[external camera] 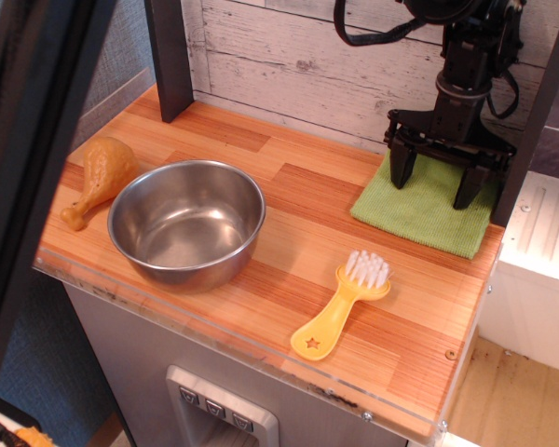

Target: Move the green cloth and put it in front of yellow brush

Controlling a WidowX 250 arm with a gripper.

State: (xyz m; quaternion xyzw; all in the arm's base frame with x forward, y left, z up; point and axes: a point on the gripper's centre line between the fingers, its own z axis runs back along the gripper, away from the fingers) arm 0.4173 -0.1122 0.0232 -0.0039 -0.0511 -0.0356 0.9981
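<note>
Toy kitchen mock-up: wood-look counter (289, 186), plank backsplash (289, 56), steel bowl (186, 223), toy drumstick (101, 177).

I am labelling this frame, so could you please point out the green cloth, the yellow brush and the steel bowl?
green cloth (429, 216), the single camera view, bare front part.
yellow brush (338, 312), same view, middle of its handle.
steel bowl (186, 223), same view, inner floor.

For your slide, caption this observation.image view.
Open gripper presses the green cloth at the counter's back right, behind the yellow brush.
</note>
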